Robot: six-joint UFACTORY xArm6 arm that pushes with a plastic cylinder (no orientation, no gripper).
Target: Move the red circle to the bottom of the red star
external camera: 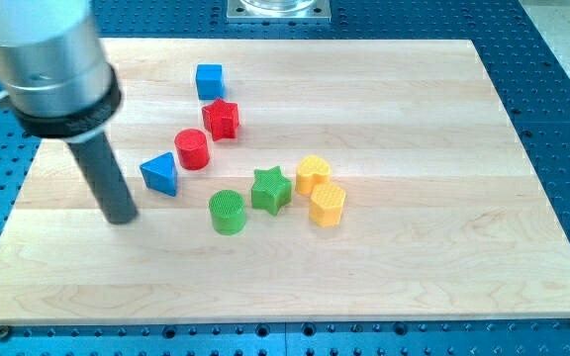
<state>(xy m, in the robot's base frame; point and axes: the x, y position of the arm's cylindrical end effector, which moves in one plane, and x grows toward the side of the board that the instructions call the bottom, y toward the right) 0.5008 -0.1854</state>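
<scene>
The red circle [192,148] stands on the wooden board, just below and to the left of the red star [221,119], nearly touching it. My tip [120,218] rests on the board at the view's left, below and to the left of the blue triangle [159,174]. The blue triangle lies between my tip and the red circle. My tip touches no block.
A blue cube [209,80] sits above the red star. A green circle [228,212], a green star [271,190], a yellow heart [312,173] and a yellow hexagon [328,205] cluster below and to the right. The board's left edge [8,222] is near my tip.
</scene>
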